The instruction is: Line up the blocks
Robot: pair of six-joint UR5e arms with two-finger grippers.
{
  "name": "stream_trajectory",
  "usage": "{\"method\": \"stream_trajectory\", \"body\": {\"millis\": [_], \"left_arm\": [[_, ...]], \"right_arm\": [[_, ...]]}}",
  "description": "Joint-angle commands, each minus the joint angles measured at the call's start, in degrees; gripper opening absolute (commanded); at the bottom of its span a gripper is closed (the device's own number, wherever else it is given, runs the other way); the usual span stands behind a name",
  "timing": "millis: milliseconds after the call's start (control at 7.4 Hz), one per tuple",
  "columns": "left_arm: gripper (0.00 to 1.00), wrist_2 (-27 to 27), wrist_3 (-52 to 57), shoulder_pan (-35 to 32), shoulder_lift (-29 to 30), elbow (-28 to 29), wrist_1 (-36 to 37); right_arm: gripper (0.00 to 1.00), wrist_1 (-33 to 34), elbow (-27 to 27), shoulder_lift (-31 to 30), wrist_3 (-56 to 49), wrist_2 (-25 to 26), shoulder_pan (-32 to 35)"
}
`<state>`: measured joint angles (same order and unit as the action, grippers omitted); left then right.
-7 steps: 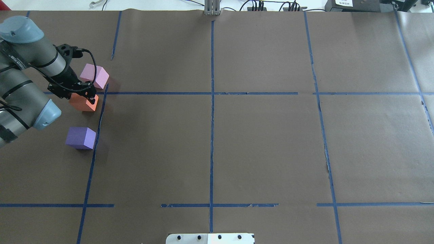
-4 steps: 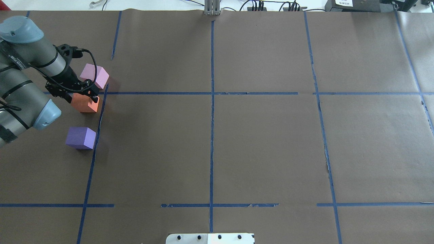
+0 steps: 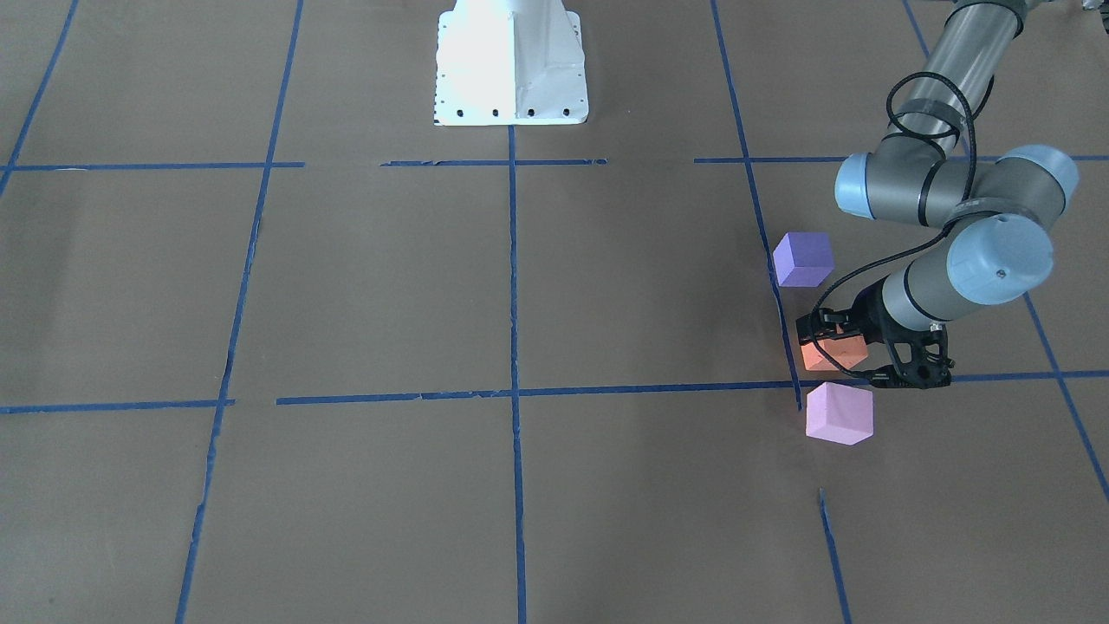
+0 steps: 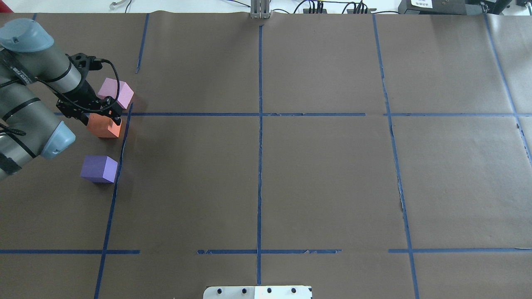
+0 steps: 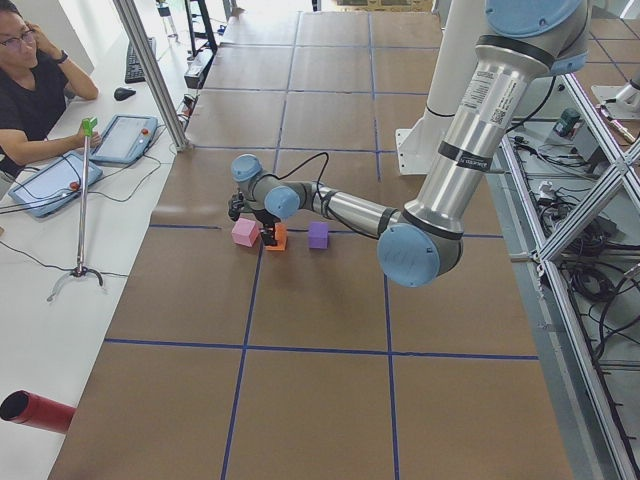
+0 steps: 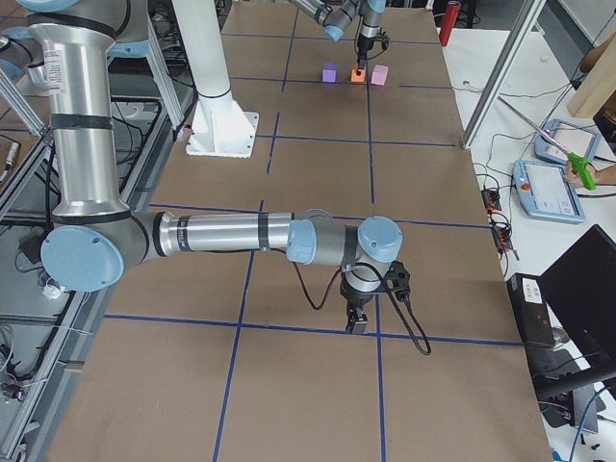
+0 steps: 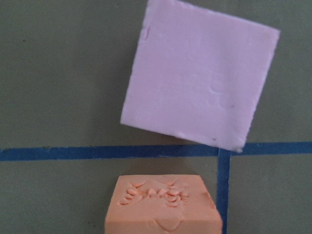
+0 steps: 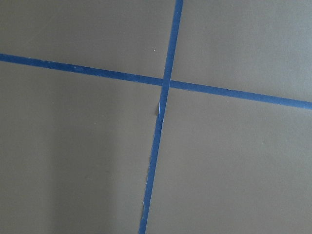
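Observation:
Three blocks sit in a rough row near a blue tape line at the table's left side: a pale pink block [image 4: 118,93], an orange block [image 4: 104,128] and a violet block [image 4: 99,168]. My left gripper [image 4: 102,118] is open, with its fingers straddling the orange block [image 3: 832,354] just above it. The left wrist view shows the orange block's dented top [image 7: 163,209] below the pink block [image 7: 200,83], with no fingers in the frame. My right gripper [image 6: 357,322] hovers low over bare paper far from the blocks; I cannot tell whether it is open or shut.
Brown paper with a blue tape grid [image 4: 259,166] covers the table. The white robot base [image 3: 511,65] stands at the table's near edge. An operator sits at a side desk [image 5: 30,90] beyond the table's far edge.
My left gripper has drawn up and back a little from the orange block. The three blocks have stayed in place.

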<state>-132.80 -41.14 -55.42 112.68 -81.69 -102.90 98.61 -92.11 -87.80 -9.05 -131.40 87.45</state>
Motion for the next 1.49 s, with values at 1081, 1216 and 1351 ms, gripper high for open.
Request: {"method": "stream_trajectory", "body": {"millis": [1081,1216,1351], "left_arm": [[1.0,2.81,63.83,-38.05,-11.29,-18.33,38.75],[1.0,2.81,67.04,-41.22,-18.22,-18.33,33.95],[1.0,2.73,66.98,-41.43,-24.98,-17.72,26.6]], "right_arm": [[1.0,0.0,0.0,0.0,0.0,0.0,0.0],[1.0,0.0,0.0,0.0,0.0,0.0,0.0],[1.0,0.0,0.0,0.0,0.0,0.0,0.0]]}}
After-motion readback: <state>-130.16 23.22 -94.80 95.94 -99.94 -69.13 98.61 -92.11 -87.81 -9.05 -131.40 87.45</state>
